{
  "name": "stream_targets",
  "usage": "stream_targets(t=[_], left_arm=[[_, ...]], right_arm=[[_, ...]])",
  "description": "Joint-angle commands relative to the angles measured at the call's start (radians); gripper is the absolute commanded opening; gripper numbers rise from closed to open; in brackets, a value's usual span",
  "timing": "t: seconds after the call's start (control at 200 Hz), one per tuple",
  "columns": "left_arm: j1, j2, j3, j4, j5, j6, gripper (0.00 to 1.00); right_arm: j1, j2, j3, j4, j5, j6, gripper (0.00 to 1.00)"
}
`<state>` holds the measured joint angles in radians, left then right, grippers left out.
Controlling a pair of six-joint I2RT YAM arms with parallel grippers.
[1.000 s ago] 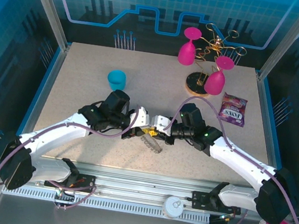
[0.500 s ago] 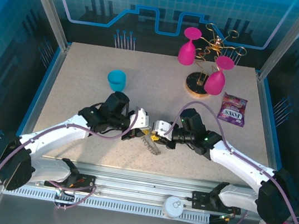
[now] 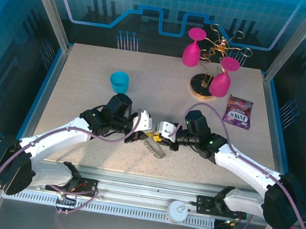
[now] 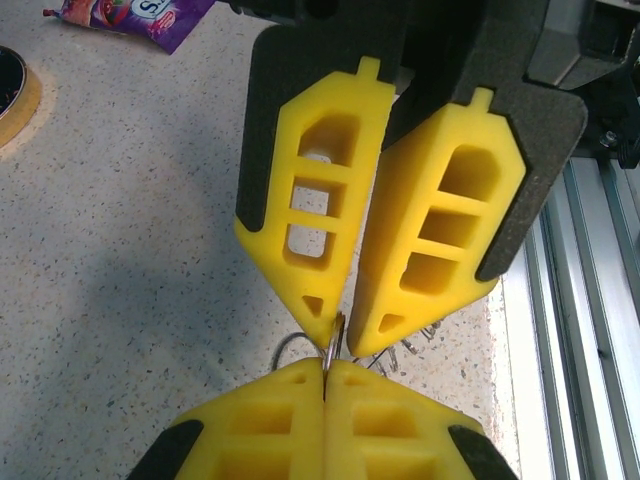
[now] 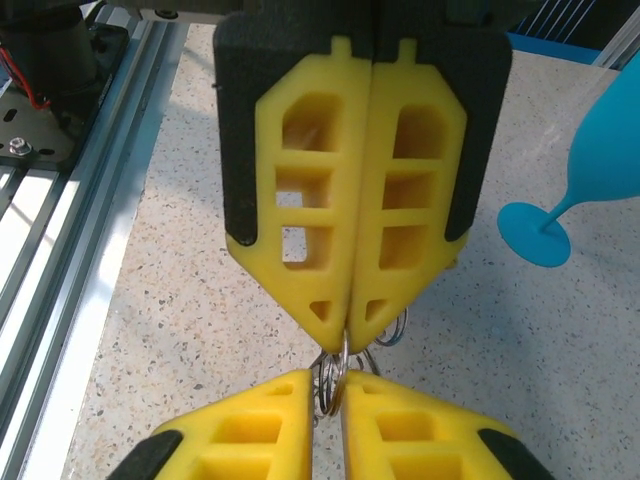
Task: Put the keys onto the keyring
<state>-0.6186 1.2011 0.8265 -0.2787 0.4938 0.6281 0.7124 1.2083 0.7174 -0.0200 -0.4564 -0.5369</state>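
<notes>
Left gripper (image 4: 325,368): clamps shut on keyring (image 3: 155,147) wire. Right gripper (image 5: 330,380): closing on same wire. Reads "FOX'S" on purple packet (image 3: 238,112).

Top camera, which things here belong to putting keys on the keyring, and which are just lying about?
In the job:
- keyring
- left gripper and right gripper, the left pinching its wire, the right closing on it

Just lying about:
- blue goblet
- two pink goblets
- gold wire stand
- purple sweet packet
</notes>
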Motion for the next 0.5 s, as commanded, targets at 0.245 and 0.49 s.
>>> stream_targets(t=[0.245, 0.49], left_arm=[[-0.003, -0.026, 0.000, 0.056, 0.015, -0.013, 0.04], [0.022, -0.175, -0.171, 0.272, -0.082, -0.173, 0.40]], right_arm=[[-0.007, 0.012, 0.000, 0.056, -0.047, 0.053, 0.00], [-0.042, 0.016, -0.081, 0.309, -0.140, 0.245, 0.00]])
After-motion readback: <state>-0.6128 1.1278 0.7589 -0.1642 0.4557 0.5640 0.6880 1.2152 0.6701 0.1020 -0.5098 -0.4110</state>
